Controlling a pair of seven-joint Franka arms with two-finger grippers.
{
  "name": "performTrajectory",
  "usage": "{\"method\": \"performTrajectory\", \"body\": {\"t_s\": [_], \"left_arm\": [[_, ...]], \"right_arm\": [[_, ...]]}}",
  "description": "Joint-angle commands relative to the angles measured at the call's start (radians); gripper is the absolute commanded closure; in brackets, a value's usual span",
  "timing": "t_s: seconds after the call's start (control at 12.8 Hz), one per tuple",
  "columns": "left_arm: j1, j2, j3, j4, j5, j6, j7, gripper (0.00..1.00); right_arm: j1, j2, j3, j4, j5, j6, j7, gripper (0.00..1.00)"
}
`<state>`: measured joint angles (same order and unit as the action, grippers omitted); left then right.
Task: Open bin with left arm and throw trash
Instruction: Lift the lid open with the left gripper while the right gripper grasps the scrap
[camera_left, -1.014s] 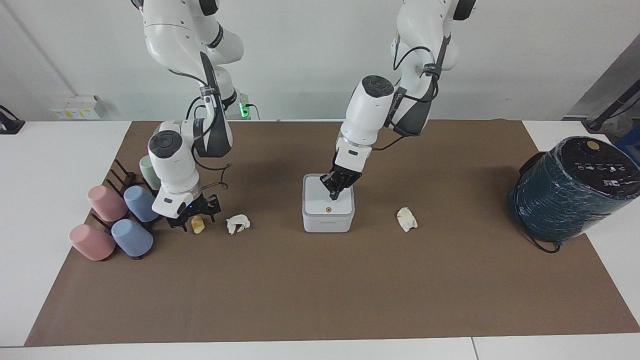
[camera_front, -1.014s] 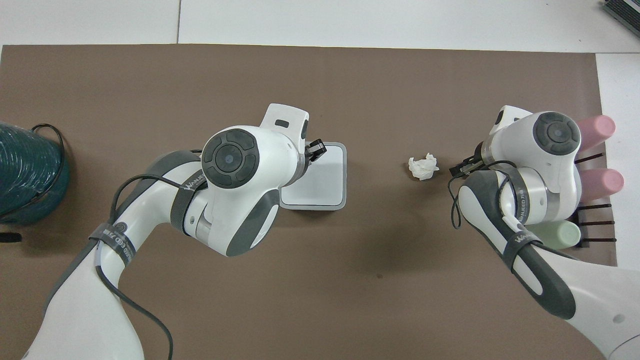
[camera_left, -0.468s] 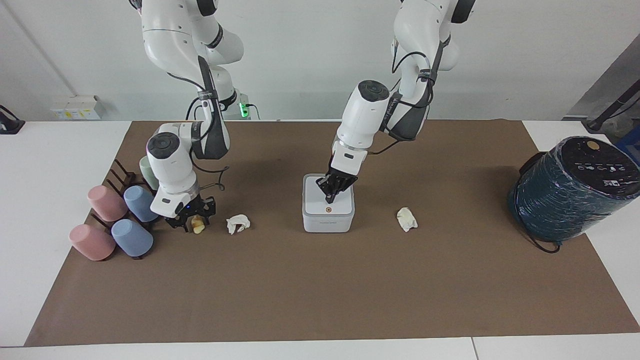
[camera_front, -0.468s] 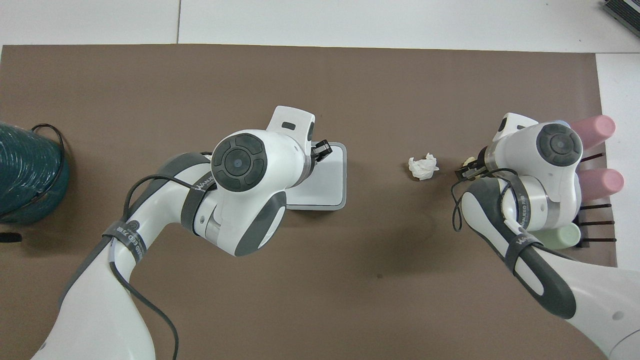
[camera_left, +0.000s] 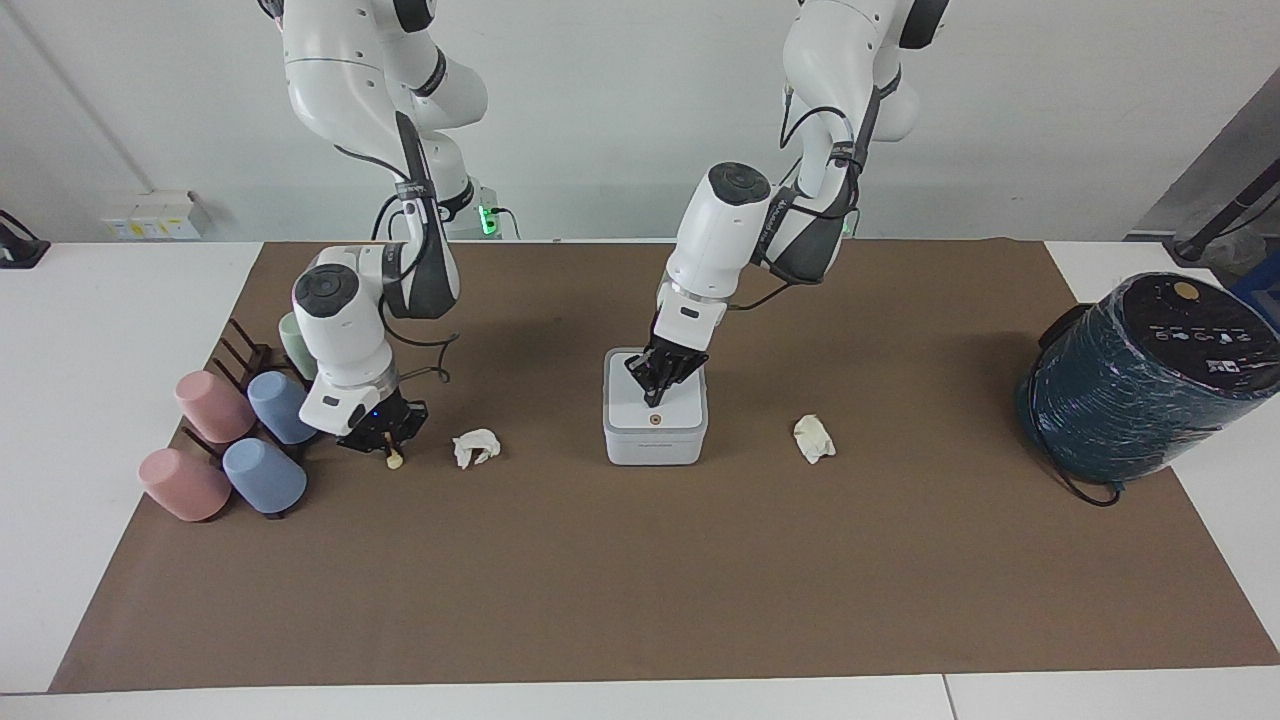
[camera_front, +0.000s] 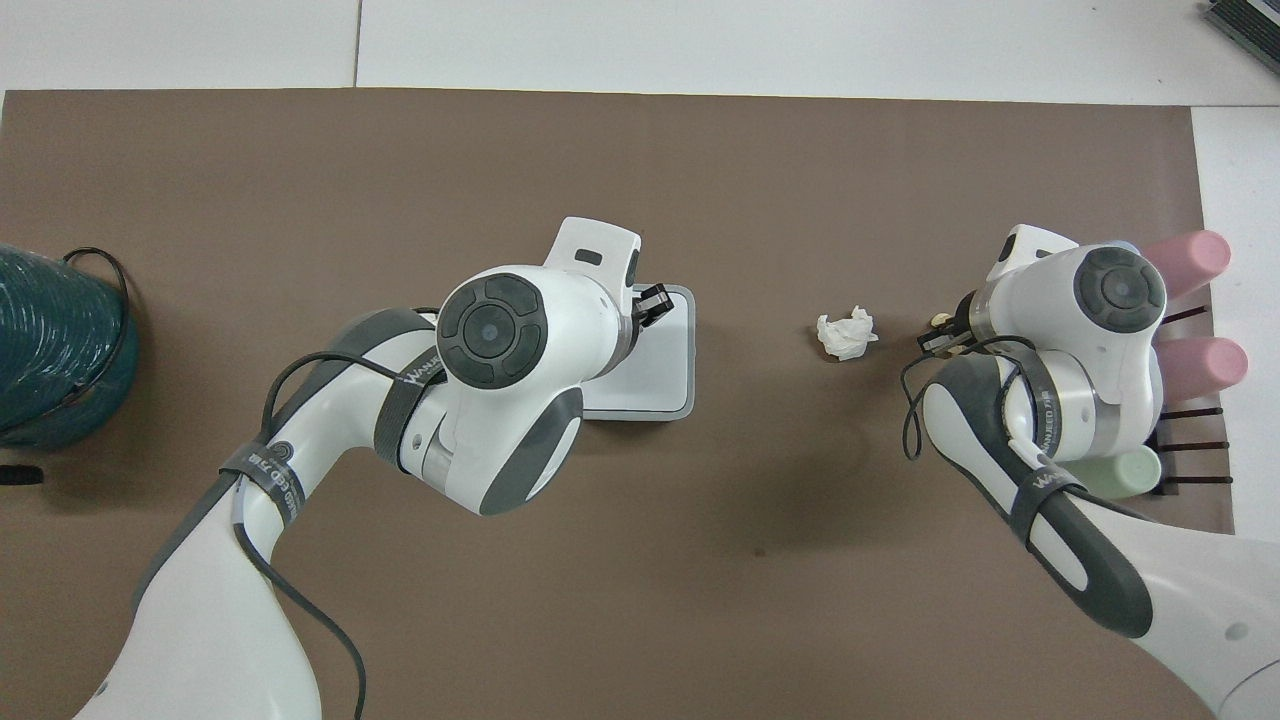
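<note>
In the middle of the facing view sits the bin (camera_left: 655, 425), lid down, its orange dot facing the camera. The left gripper (camera_left: 655, 391) presses its closed fingertips onto the lid, empty. From overhead the left arm's wrist covers about half of the bin (camera_front: 660, 375) and nearly all of the gripper, so only a black tip shows at the lid's upper edge.

At the left of the facing view the right gripper (camera_left: 388, 448) is down at the brown mat (camera_left: 640, 580), pinched shut on the yellow-orange wad (camera_left: 395, 459); only a small nub of it pokes out below the fingers. Overhead, the wrist hides almost all of it and just a pale speck shows at the fingertips (camera_front: 938, 322).

A white wad (camera_left: 475, 447) lies just beside that gripper, toward the centre of the frame, plain in both views (camera_front: 846, 333). The other cream wad (camera_left: 813, 438) lies right of the bin in the facing view; overhead I cannot find it, since the left arm covers that patch.

The cups on their rack (camera_left: 225, 440) crowd the frame's left edge, partly masked by the right arm. The dark teal cylinder (camera_left: 1140, 380) stands at the right and is cut off overhead at the left edge.
</note>
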<state>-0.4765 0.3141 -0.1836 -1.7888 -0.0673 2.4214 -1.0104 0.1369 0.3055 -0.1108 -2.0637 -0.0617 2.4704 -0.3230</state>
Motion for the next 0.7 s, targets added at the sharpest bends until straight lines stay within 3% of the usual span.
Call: {"method": "performTrajectory", "body": {"t_s": [0.0, 0.39, 0.62], "left_arm": [[-0.028, 0.025, 0.015, -0.011, -0.002, 0.016, -0.013, 1.0], [-0.027, 0.042, 0.016, 0.0, 0.0, -0.004, -0.011, 1.0], [-0.014, 0.051, 0.018, 0.144, 0.003, -0.192, -0.005, 1.0]], "right_arm": [[-0.003, -0.029, 0.008, 0.052, 0.011, -0.085, 0.048, 1.0], [0.001, -0.147, 0.086, 0.116, 0.052, -0.237, 0.302, 1.0], [0.001, -0.229, 0.112, 0.134, 0.054, -0.315, 0.364, 1.0]]}}
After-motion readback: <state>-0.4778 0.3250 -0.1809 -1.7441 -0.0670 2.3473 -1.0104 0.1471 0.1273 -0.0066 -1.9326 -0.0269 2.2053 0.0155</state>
